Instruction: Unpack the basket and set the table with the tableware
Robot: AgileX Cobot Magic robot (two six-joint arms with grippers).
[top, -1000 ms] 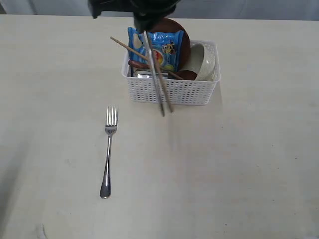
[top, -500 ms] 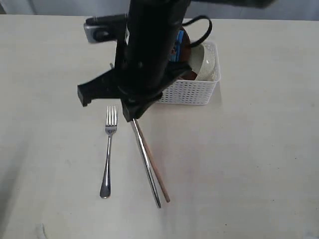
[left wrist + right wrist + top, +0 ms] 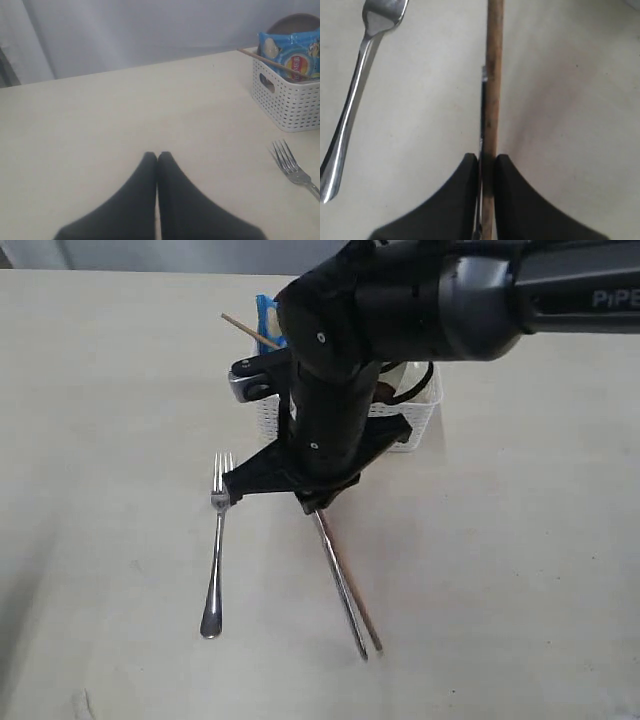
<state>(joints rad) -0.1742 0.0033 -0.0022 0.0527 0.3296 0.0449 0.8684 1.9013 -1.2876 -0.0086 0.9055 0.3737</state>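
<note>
My right end effector (image 3: 486,165) pinches the steel knife (image 3: 339,585) and one brown chopstick (image 3: 493,75) together, slanted down toward the near edge of the tabletop (image 3: 520,580) near the fork (image 3: 216,540). I judge this is to lay the knife alongside the fork as a setting. My left end effector (image 3: 157,162) hangs idle, fingers pressed together. The arm covers most of the basket (image 3: 415,425) at the middle of the far edge, so only a second chopstick (image 3: 243,325), the blue packet (image 3: 265,315) and parts of a pale cup and a brown item show there, and I cannot tell whether the knife's tip touches the tabletop.
</note>
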